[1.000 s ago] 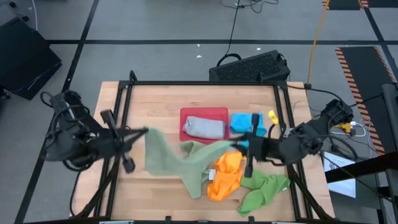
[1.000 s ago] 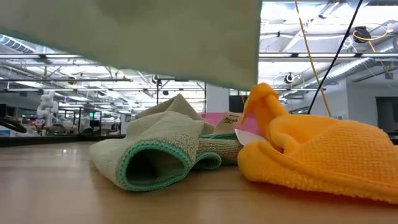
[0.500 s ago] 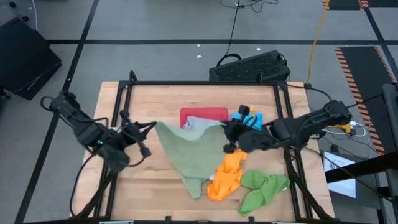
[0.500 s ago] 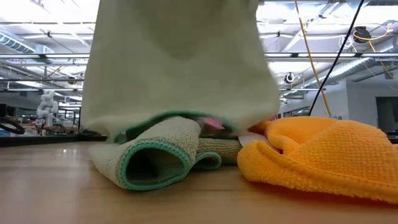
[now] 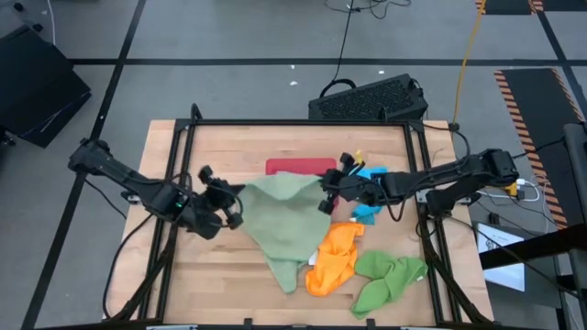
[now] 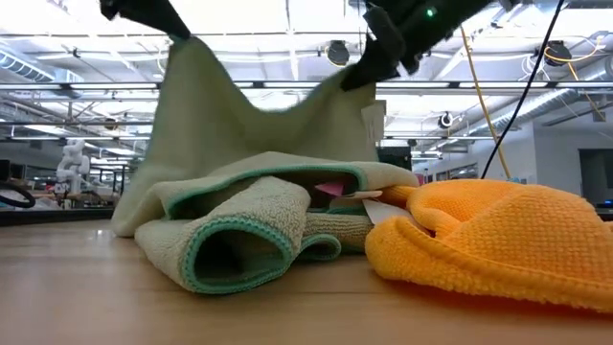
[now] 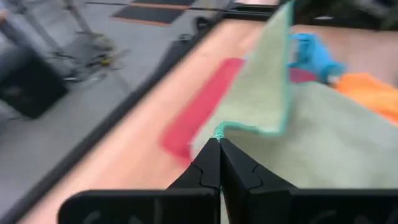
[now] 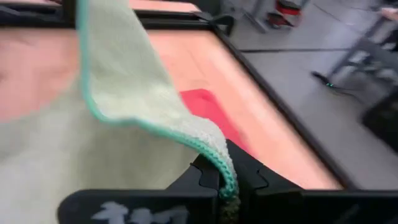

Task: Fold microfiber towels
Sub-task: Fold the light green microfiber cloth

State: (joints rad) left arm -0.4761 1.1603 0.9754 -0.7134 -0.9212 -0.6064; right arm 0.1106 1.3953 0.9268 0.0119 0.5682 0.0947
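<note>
A sage green microfiber towel [image 5: 286, 213] hangs between my two grippers over the middle of the table. My left gripper [image 5: 237, 202] is shut on its left corner and my right gripper [image 5: 326, 191] on its right corner. A second sage green towel [image 6: 239, 240] lies rumpled on the table nearer the front edge. An orange towel [image 5: 335, 257] and a bright green towel [image 5: 390, 280] lie in heaps at the near right. A bright blue towel [image 5: 369, 176] shows behind my right gripper. My left gripper pinches the held towel's left upper corner [image 7: 219, 132] between its two shut fingers, coming from the table's left and slanting down. My right gripper pinches the right upper corner [image 8: 222, 163] the same way, from the table's right. The top edge sags slack between the corners, and the lower part [image 6: 278, 172] rests on the things below.
The red tray [image 5: 295, 166] stands at the far middle, mostly covered by the held towel. A black frame [image 5: 188, 137] runs along the table's left, far and right edges. Bare wood [image 5: 220, 266] lies at the near left.
Both grippers have come down and drawn closer together toward the table's middle, still shut on the towel's corners. The sage green towel, held high before, has sunk. Its lower part now lies over the tray and the cloth in front.
</note>
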